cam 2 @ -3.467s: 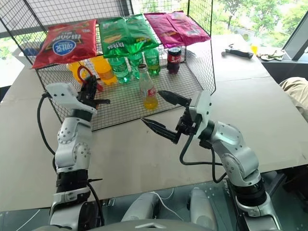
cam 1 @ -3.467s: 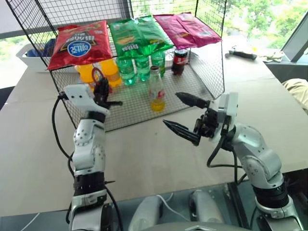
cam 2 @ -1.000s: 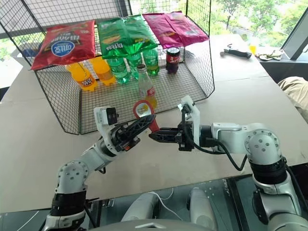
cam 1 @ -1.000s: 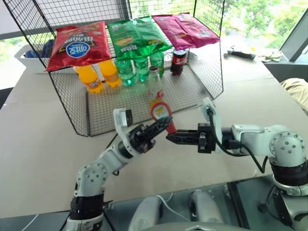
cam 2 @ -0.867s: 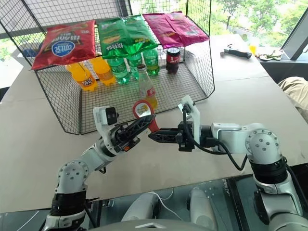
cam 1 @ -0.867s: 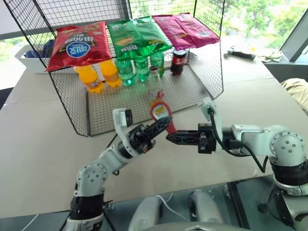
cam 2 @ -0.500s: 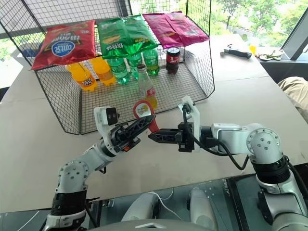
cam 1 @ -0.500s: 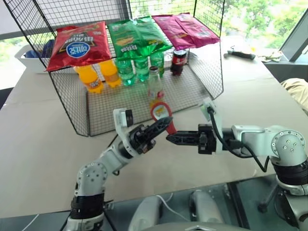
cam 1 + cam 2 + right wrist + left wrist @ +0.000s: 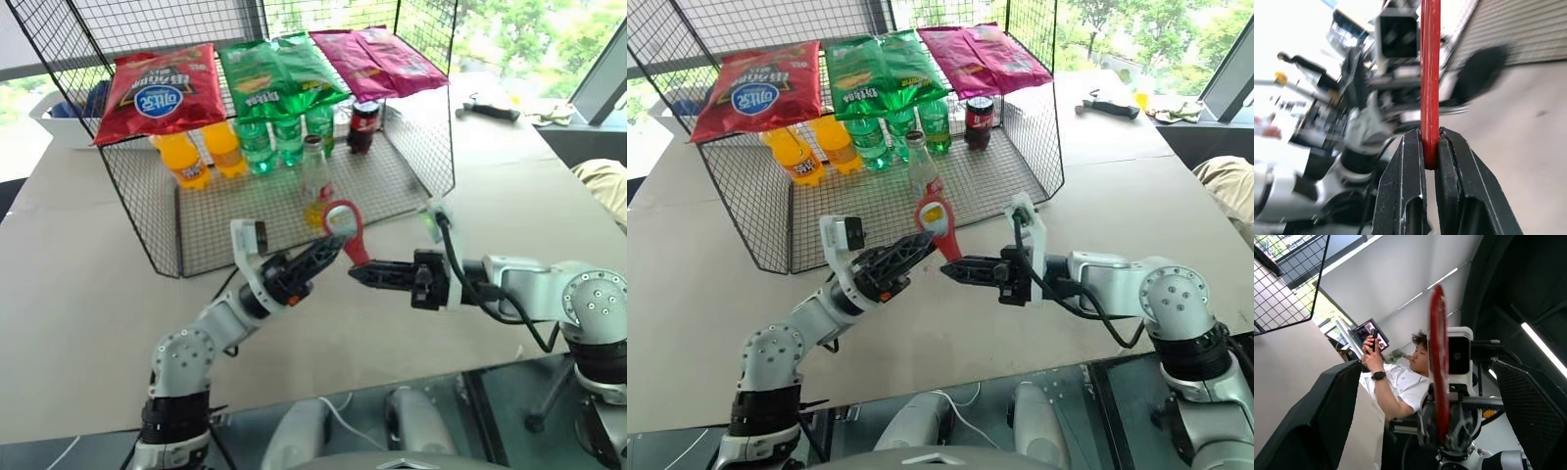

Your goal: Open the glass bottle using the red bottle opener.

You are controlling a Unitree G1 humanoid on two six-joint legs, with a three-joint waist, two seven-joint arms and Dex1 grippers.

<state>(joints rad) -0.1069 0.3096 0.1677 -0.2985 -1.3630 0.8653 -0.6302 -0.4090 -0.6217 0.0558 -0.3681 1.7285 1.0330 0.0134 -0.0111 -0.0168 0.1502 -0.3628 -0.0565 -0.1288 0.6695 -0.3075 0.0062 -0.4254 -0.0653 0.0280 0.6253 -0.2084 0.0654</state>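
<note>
The glass bottle stands upright on the wire shelf floor, with yellow liquid low in it and a red label. In front of it the red bottle opener is held up in the air, ring head on top. My right gripper is shut on the opener's handle; the right wrist view shows both fingers pinching the red bar. My left gripper reaches in from the left and is open. In its wrist view the opener stands edge-on between the widely spread fingers, touching neither.
A wire cage carries chip bags on top and holds green bottles, orange bottles and a dark cola bottle. A black tool lies far right. A seated person holds a phone.
My left gripper has opened and let go of the opener. The right gripper, now shut on it, has shifted a little to the right, and the opener now stands more upright.
</note>
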